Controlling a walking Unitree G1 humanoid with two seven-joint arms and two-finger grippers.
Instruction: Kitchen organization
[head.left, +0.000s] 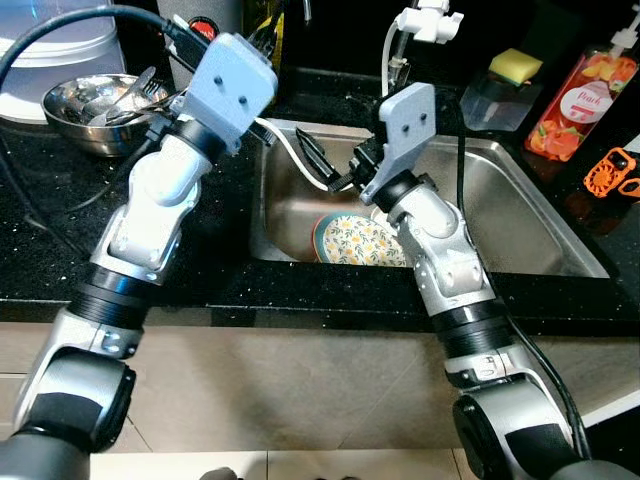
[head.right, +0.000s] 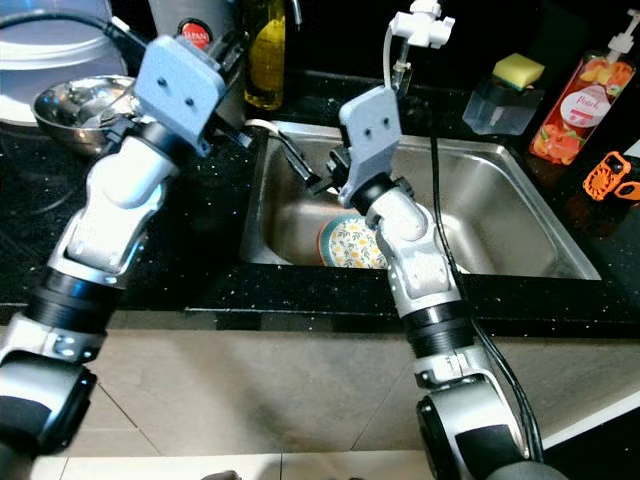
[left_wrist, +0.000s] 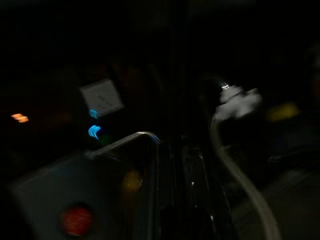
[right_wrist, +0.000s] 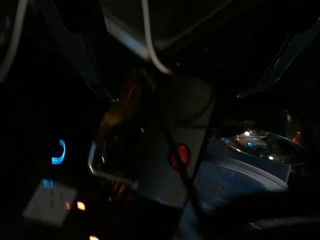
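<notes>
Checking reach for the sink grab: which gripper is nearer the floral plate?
Right. The right gripper hangs over the sink's left part, just above and left of the floral plate. The left gripper is up over the counter by the bottles, farther away.

Both arms reach forward, right gripper (head.right: 310, 170) spread wide.

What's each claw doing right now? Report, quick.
Left claw: cannot be told, fingers hidden behind the wrist.
Right claw: open, holding nothing, above the sink.
</notes>
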